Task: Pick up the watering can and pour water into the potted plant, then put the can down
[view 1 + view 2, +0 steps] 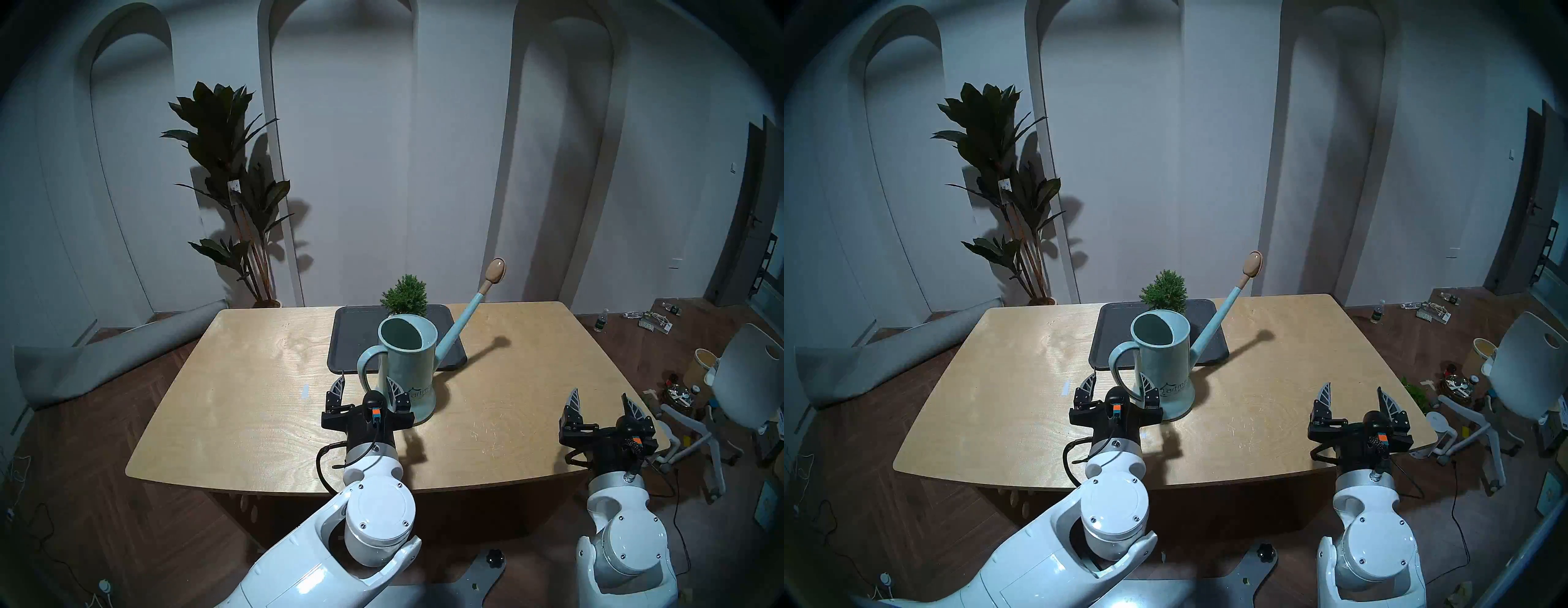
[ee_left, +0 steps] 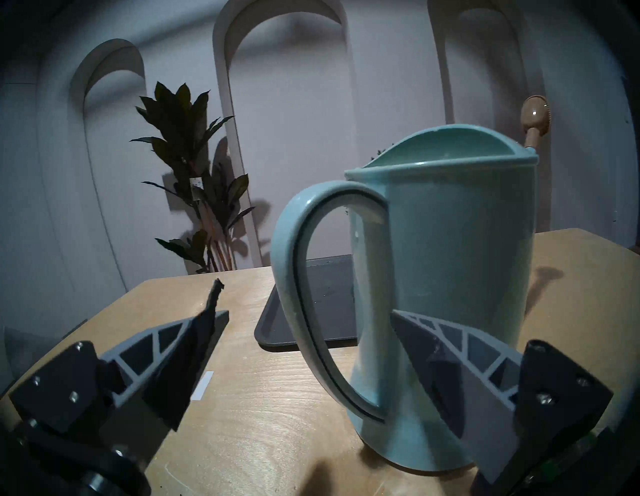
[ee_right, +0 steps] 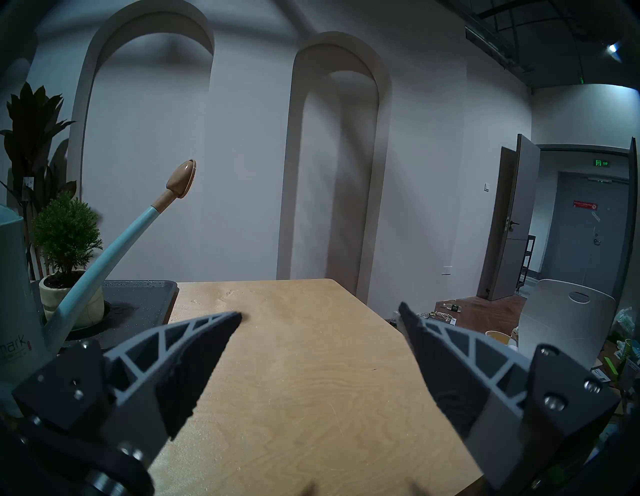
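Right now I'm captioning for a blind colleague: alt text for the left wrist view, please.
A pale teal watering can stands upright on a wooden table, its loop handle between the left gripper's open jaws. A dark tray lies behind it.

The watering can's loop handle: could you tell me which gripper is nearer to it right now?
Left. The left gripper is open right at the handle; the right gripper, also open, sits well off to the can's right.
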Action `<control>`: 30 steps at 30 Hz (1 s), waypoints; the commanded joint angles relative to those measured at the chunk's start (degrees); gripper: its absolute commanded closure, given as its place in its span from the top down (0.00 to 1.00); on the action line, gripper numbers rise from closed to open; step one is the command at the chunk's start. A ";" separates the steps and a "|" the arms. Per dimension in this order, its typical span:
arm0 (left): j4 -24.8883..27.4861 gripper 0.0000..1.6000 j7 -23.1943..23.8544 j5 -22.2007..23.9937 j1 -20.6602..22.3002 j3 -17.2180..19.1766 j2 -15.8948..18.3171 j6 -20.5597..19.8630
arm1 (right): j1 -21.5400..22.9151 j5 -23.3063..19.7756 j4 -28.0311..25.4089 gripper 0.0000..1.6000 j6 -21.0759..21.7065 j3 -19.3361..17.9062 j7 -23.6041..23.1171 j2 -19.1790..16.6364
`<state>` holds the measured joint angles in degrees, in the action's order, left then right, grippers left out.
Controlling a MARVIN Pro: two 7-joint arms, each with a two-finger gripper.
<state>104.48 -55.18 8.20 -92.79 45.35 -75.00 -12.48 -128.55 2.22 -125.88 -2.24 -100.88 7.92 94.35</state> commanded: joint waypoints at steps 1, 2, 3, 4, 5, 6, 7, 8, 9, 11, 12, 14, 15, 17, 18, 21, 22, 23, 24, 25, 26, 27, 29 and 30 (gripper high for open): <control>-2.03 1.00 -7.62 1.32 6.71 -2.22 -3.56 0.07 | -0.09 -0.21 -1.43 1.00 -0.26 -0.16 -0.09 -0.01; -2.13 1.00 -7.51 1.14 6.49 -1.82 -4.00 0.04 | -0.09 -0.22 -1.43 1.00 -0.26 -0.16 -0.10 -0.01; -2.60 1.00 -9.02 1.79 7.30 -2.38 -4.29 -0.03 | -0.10 -0.22 -1.44 1.00 -0.26 -0.17 -0.11 0.00; -3.01 1.00 -10.22 2.17 7.80 -2.69 -4.58 -0.06 | -0.10 -0.23 -1.45 1.00 -0.26 -0.17 -0.13 0.00; -3.42 1.00 -11.36 2.59 8.27 -2.99 -4.85 -0.07 | -0.11 -0.24 -1.46 1.00 -0.26 -0.18 -0.14 0.01; -3.74 1.00 -12.16 2.84 8.58 -3.14 -5.16 -0.08 | -0.12 -0.25 -1.47 1.00 -0.25 -0.19 -0.15 0.02; -4.03 1.00 -13.01 3.18 8.98 -3.37 -5.38 -0.08 | -0.12 -0.25 -1.48 1.00 -0.25 -0.19 -0.17 0.02; -4.42 1.00 -14.05 3.58 9.41 -3.64 -5.72 -0.02 | -0.13 -0.26 -1.49 1.00 -0.25 -0.20 -0.19 0.03; -4.62 1.00 -14.47 3.73 9.65 -3.72 -5.93 -0.03 | -0.13 -0.26 -1.50 1.00 -0.25 -0.20 -0.19 0.04; -5.14 1.00 -16.01 4.32 10.32 -4.20 -6.30 0.06 | -0.14 -0.27 -1.52 1.00 -0.24 -0.21 -0.23 0.05; -5.47 1.00 -16.86 4.66 10.68 -4.47 -6.51 0.19 | -0.15 -0.27 -1.53 1.00 -0.23 -0.22 -0.24 0.06; -6.06 1.00 -17.64 5.06 11.20 -4.64 -7.01 0.34 | -0.16 -0.28 -1.54 1.00 -0.23 -0.23 -0.27 0.08; -6.27 1.00 -18.11 5.30 11.49 -4.77 -7.20 0.46 | -0.16 -0.28 -1.55 1.00 -0.23 -0.24 -0.28 0.09; -6.58 1.00 -18.70 5.46 11.77 -4.84 -7.53 0.59 | -0.17 -0.28 -1.56 1.00 -0.22 -0.25 -0.30 0.10; -6.85 1.00 -18.93 5.67 12.02 -4.86 -7.71 0.72 | -0.17 -0.28 -1.56 1.00 -0.22 -0.25 -0.32 0.11; -7.39 1.00 -19.18 5.67 12.17 -4.48 -8.36 0.87 | -0.18 -0.28 -1.58 1.00 -0.21 -0.27 -0.35 0.13; -7.53 1.00 -19.24 5.70 12.23 -4.41 -8.46 0.97 | -0.18 -0.28 -1.59 1.00 -0.21 -0.27 -0.36 0.14; -7.68 1.00 -19.15 5.66 12.23 -4.25 -8.49 1.15 | -0.18 -0.28 -1.59 1.00 -0.21 -0.28 -0.37 0.15; -7.82 1.00 -19.19 5.77 12.39 -4.23 -8.38 1.32 | -0.19 -0.28 -1.60 1.00 -0.20 -0.28 -0.39 0.16; -7.89 1.00 -19.13 5.83 12.48 -4.15 -8.25 1.47 | -0.19 -0.28 -1.60 1.00 -0.20 -0.29 -0.40 0.17; -8.06 1.00 -18.91 5.80 12.63 -4.13 -8.02 1.81 | -0.19 -0.28 -1.61 1.00 -0.20 -0.29 -0.41 0.18; -8.21 1.00 -18.59 5.82 12.81 -4.13 -7.73 2.01 | -0.19 -0.27 -1.61 1.00 -0.20 -0.29 -0.42 0.18; -8.30 1.00 -17.96 5.55 13.13 -3.96 -6.75 2.90 | -0.19 -0.27 -1.61 1.00 -0.20 -0.30 -0.44 0.20; -7.99 1.00 -17.76 5.58 13.09 -3.80 -6.27 3.12 | -0.19 -0.27 -1.61 1.00 -0.20 -0.31 -0.44 0.21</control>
<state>95.86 -74.40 14.72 -82.20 40.92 -82.20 -11.00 -128.58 2.08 -126.00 -2.23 -101.03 7.51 94.58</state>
